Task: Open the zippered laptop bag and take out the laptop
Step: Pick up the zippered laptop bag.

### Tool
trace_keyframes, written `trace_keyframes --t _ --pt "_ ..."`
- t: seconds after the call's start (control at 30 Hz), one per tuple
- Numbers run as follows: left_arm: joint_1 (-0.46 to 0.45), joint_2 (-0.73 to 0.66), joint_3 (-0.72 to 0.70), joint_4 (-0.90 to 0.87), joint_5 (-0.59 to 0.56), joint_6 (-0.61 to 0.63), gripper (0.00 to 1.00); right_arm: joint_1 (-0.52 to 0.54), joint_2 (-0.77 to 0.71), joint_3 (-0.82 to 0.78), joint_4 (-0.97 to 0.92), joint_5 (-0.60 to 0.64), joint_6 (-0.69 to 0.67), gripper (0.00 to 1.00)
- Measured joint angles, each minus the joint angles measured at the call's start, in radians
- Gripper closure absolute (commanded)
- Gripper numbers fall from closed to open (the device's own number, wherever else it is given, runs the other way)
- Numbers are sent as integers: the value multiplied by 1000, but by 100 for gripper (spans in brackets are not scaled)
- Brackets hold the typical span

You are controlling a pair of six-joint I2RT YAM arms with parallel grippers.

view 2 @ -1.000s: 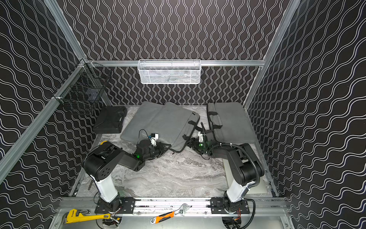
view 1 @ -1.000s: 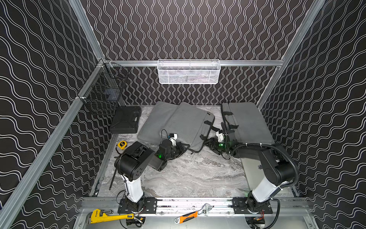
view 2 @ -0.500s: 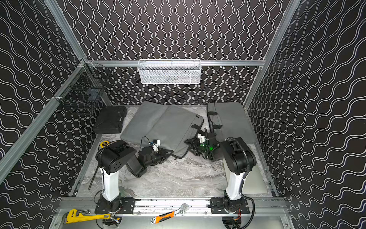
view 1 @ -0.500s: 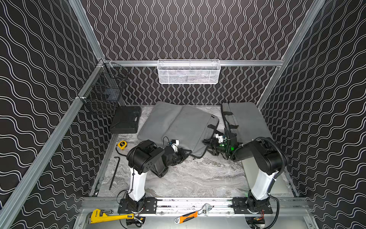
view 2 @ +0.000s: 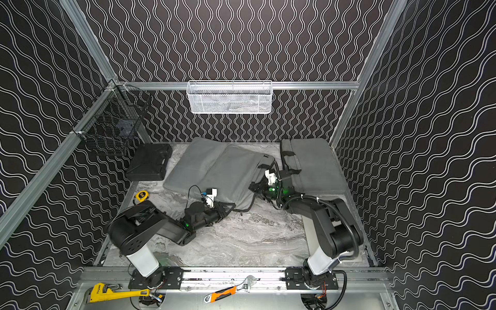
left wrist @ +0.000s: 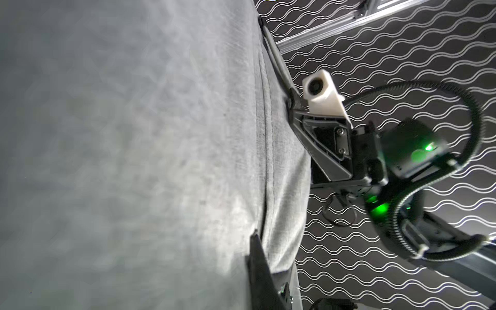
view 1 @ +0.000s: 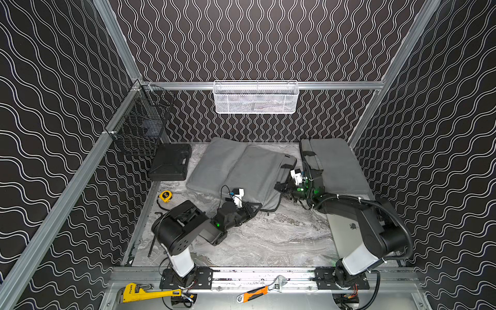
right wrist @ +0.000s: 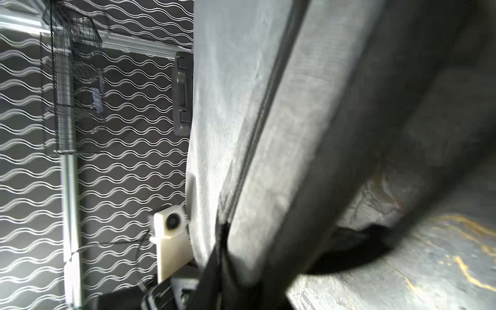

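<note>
The grey laptop bag (view 1: 241,171) (view 2: 214,169) lies at the middle back of the table, its right part held up. My left gripper (view 1: 258,206) (view 2: 232,206) is at its near edge, shut on the fabric. One dark finger (left wrist: 259,268) presses the bag (left wrist: 134,134) in the left wrist view. My right gripper (view 1: 277,185) (view 2: 252,186) is shut on the bag's right edge, on the dark zip line (right wrist: 249,150). Whether it holds the pull itself is too blurred to tell. A silver laptop (view 1: 346,236) lies on the table under the right arm.
A second grey bag (view 1: 335,161) lies at the back right. A black case (view 1: 170,165), a yellow tape measure (view 1: 165,196) and a hex key (view 1: 153,241) sit at the left. Two wire baskets (view 1: 139,131) (view 1: 255,98) hang on the walls. Wrenches (view 1: 145,292) (view 1: 257,292) lie in front of the rail.
My right gripper's jaws have closed on the bag's right edge. My left gripper has shifted a little towards me at the near edge, still shut. Both arms' elbows rose and came down again.
</note>
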Motion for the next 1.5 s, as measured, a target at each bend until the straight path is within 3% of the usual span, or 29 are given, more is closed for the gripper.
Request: trace_keyframes --t 0.07,0.17,0.37,0.53,0.73,0.93,1.07,1.27,1.4,1.5 --pt "-21 -55 18 -94 -26 51 71 -1 -27 34 -95 15 -56 100" --pt "-47 -151 40 -249 -53 142 58 0 -61 86 -214 37 -142 100" --pt "-72 -372 93 -585 -96 389 50 0 -66 240 -444 105 -318 100" --pt "-103 -544 148 -847 -207 596 46 0 -19 364 -597 116 -436 100" --pt "-179 -648 201 -1013 -384 842 39 0 17 452 -713 122 -518 100" --pt "-267 -593 229 -1002 -563 1152 29 0 54 534 -787 106 -565 100" --pt "-284 -509 214 -903 -582 1375 25 0 62 558 -808 98 -575 100" --pt "-288 -322 258 -801 -611 1608 17 2 64 562 -811 83 -573 100" --pt "-288 -204 291 -700 -673 1730 16 2 64 561 -819 79 -574 100" --pt "-289 -140 309 -639 -697 1807 22 2 56 556 -828 79 -575 100"
